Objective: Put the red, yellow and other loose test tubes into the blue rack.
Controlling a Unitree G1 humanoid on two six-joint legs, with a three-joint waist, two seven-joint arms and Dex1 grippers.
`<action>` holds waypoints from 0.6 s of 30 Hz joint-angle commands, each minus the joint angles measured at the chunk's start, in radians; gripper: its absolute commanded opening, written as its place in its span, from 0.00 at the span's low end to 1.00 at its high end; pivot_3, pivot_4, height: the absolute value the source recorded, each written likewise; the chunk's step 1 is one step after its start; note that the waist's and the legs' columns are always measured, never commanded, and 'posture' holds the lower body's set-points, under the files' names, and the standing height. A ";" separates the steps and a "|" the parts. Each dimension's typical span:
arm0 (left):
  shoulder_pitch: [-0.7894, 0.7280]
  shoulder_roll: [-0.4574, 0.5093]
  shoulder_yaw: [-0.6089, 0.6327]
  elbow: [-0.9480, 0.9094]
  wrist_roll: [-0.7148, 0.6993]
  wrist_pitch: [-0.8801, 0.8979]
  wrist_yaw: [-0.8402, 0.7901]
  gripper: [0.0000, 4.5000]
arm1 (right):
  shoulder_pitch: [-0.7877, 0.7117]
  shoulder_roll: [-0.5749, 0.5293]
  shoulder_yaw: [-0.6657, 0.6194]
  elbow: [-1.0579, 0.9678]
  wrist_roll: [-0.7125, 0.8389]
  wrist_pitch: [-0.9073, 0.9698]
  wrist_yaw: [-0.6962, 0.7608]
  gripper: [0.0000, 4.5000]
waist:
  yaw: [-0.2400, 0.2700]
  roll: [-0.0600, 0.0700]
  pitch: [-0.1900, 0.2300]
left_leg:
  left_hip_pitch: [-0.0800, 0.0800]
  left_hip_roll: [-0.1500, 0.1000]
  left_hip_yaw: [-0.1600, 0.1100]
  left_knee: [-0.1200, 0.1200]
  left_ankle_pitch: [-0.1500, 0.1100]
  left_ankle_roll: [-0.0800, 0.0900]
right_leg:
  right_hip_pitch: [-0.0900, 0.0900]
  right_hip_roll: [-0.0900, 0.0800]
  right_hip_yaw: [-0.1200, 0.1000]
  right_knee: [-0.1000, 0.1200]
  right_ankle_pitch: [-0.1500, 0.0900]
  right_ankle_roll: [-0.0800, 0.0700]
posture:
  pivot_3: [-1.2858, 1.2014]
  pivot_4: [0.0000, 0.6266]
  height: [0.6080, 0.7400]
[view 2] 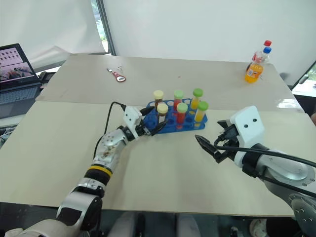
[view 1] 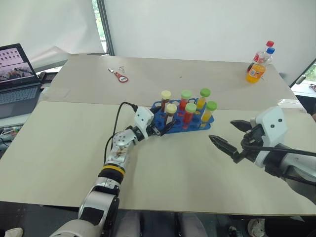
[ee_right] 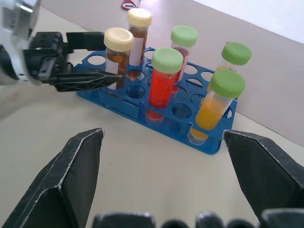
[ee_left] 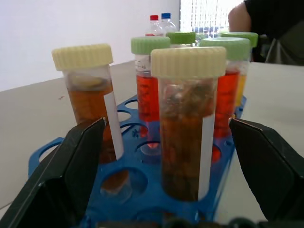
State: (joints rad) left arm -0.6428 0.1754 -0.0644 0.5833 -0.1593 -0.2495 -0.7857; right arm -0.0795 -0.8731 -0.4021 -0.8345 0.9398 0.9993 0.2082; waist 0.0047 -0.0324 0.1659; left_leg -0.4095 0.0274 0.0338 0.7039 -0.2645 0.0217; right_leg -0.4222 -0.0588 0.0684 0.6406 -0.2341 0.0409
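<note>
The blue rack (view 1: 159,117) stands mid-table with several capped test tubes upright in it. Two cream-capped tubes hold brown liquid, and green-capped tubes hold red (view 1: 190,113) and yellow (view 1: 210,111) liquid. My left gripper (view 1: 167,126) is at the rack's left end, open. Its fingers (ee_right: 90,78) stand apart on either side of the front cream-capped tube (ee_left: 187,118), with a gap showing on both sides. My right gripper (view 1: 222,131) hovers open to the right of the rack, pointing toward it with nothing between its fingers.
Drink bottles (view 1: 257,66) stand at the table's far right corner. A small red tool (view 1: 121,76) lies at the far left-centre. An open laptop (view 1: 17,74) sits on a side table to the left. A person (ee_left: 266,23) is beyond the table.
</note>
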 commanded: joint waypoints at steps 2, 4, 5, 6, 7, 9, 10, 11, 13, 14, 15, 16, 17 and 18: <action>0.060 0.143 -0.004 -0.274 -0.048 0.188 -0.112 0.99 | 0.007 -0.071 -0.033 0.087 -0.111 -0.134 0.172 0.99 | -0.005 0.000 0.000 | 0.000 0.000 0.000 0.000 0.000 0.000 | 0.000 0.000 0.000 0.000 0.000 0.000 | 0.52 0.24 0.95; 0.087 0.218 0.006 -0.381 -0.071 0.295 -0.142 0.99 | 0.015 -0.113 -0.036 0.144 -0.160 -0.195 0.273 0.99 | -0.009 0.000 0.000 | 0.001 0.000 0.000 0.000 0.000 0.000 | 0.000 0.000 0.000 0.000 0.000 0.000 | 0.52 0.24 0.95; 0.095 0.287 0.023 -0.431 -0.086 0.369 -0.170 1.00 | 0.010 -0.141 -0.042 0.192 -0.180 -0.228 0.338 1.00 | -0.010 0.000 0.000 | 0.000 0.001 0.000 0.000 0.000 0.000 | 0.000 0.000 0.000 0.000 0.000 0.000 | 0.52 0.24 0.95; 0.104 0.369 0.038 -0.476 -0.084 0.431 -0.200 1.00 | 0.004 -0.172 -0.051 0.241 -0.189 -0.252 0.409 1.00 | -0.010 0.000 0.000 | 0.001 0.001 0.000 0.000 0.000 0.000 | 0.000 0.000 0.000 0.001 0.000 0.000 | 0.52 0.24 0.95; 0.111 0.425 0.045 -0.510 -0.083 0.476 -0.217 1.00 | 0.000 -0.193 -0.058 0.277 -0.196 -0.272 0.461 1.00 | -0.013 0.000 0.000 | 0.001 0.001 0.000 0.000 0.000 0.000 | 0.000 0.000 0.000 0.000 0.000 0.000 | 0.52 0.24 0.95; 0.141 0.546 0.068 -0.567 -0.058 0.521 -0.230 1.00 | -0.020 -0.243 -0.061 0.355 -0.229 -0.328 0.560 1.00 | -0.017 0.001 0.000 | 0.001 0.002 0.001 -0.001 0.000 0.000 | 0.000 0.001 0.000 0.000 0.000 0.000 | 0.52 0.24 0.95; 0.156 0.592 0.080 -0.586 -0.052 0.537 -0.232 1.00 | -0.030 -0.261 -0.058 0.387 -0.248 -0.355 0.596 1.00 | -0.018 0.001 0.000 | 0.003 0.002 0.001 -0.002 0.000 0.000 | 0.000 0.000 0.000 0.000 0.000 0.000 | 0.52 0.24 0.95; 0.172 0.643 0.099 -0.601 -0.058 0.552 -0.251 1.00 | -0.045 -0.283 -0.053 0.420 -0.262 -0.378 0.637 1.00 | -0.018 0.001 0.001 | 0.003 0.002 0.002 -0.002 0.000 0.000 | 0.000 0.000 0.000 0.000 0.000 -0.001 | 0.52 0.24 0.95; 0.187 0.691 0.114 -0.621 -0.075 0.573 -0.270 1.00 | -0.062 -0.299 -0.045 0.457 -0.280 -0.404 0.687 1.00 | -0.015 0.001 0.001 | 0.003 0.003 0.003 -0.003 0.000 0.000 | 0.000 0.000 0.000 -0.001 -0.001 -0.001 | 0.52 0.24 0.95; 0.192 0.708 0.127 -0.630 -0.089 0.594 -0.276 1.00 | -0.074 -0.308 -0.037 0.477 -0.298 -0.425 0.707 1.00 | -0.012 0.001 0.001 | 0.003 0.003 0.002 -0.003 0.000 0.000 | 0.000 0.000 0.000 -0.001 -0.001 -0.001 | 0.52 0.24 0.95; 0.199 0.731 0.147 -0.646 -0.108 0.620 -0.287 1.00 | -0.090 -0.323 -0.024 0.494 -0.311 -0.439 0.733 1.00 | -0.010 0.001 0.001 | 0.003 0.003 0.003 -0.003 0.000 0.000 | 0.000 0.000 0.000 -0.001 -0.001 -0.001 | 0.52 0.24 0.95; 0.205 0.747 0.162 -0.658 -0.123 0.641 -0.295 1.00 | -0.103 -0.332 -0.014 0.507 -0.322 -0.448 0.755 1.00 | -0.010 0.001 0.001 | 0.003 0.003 0.003 -0.003 0.000 0.000 | 0.000 0.000 0.000 -0.001 -0.001 -0.001 | 0.52 0.24 0.95; 0.212 0.760 0.174 -0.671 -0.138 0.665 -0.302 1.00 | -0.117 -0.337 -0.005 0.515 -0.326 -0.449 0.769 1.00 | -0.011 0.001 0.001 | 0.003 0.003 0.004 -0.003 0.000 0.000 | -0.001 0.000 0.000 -0.001 -0.001 -0.001 | 0.52 0.24 0.95; 0.222 0.769 0.182 -0.686 -0.156 0.685 -0.312 1.00 | -0.132 -0.339 0.003 0.519 -0.326 -0.443 0.776 1.00 | -0.011 0.001 0.001 | 0.002 0.003 0.005 -0.003 0.000 0.000 | -0.001 0.000 0.000 0.000 -0.001 -0.001 | 0.52 0.24 0.95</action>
State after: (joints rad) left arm -0.4202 0.9214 0.0718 -0.0482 -0.2793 0.4096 -1.0826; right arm -0.1870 -1.1908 -0.3919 -0.3169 0.6209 0.5771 0.9634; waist -0.0065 -0.0311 0.1667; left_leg -0.4070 0.0313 0.0385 0.7009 -0.2645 0.0216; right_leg -0.4234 -0.0591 0.0683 0.6401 -0.2348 0.0400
